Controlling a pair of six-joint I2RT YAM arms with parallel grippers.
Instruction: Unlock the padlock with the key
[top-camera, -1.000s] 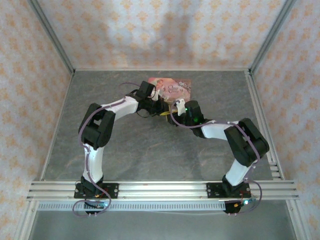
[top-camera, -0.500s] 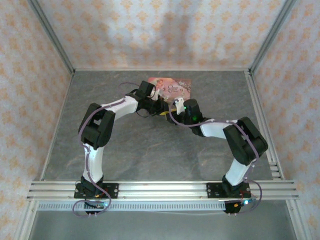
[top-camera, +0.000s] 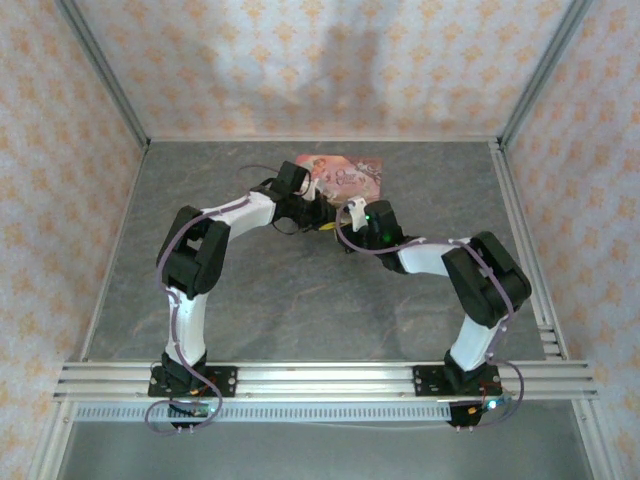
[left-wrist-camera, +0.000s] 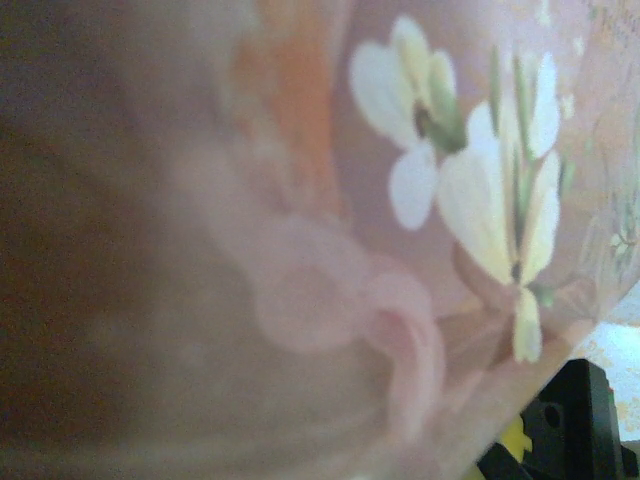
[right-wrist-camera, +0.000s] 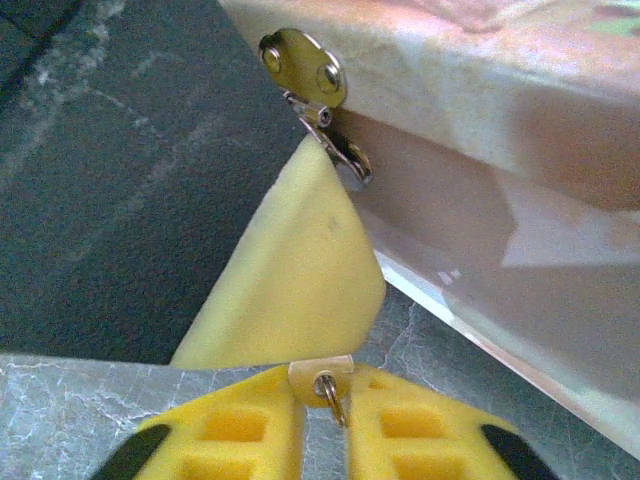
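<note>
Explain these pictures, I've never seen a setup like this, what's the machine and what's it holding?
Two robot arms are bolted to a grey table's near edge. The overhead picture comes from a fixed camera above and behind them; the other two come from a camera on each wrist. A pink flowered tin lies at the far side, and both arms reach toward it. The left wrist camera sits so close the lid blurs. In the right wrist picture, the yellow right pincer is closing around the small key in a brass padlock, near the tin's metal clasp.
</note>
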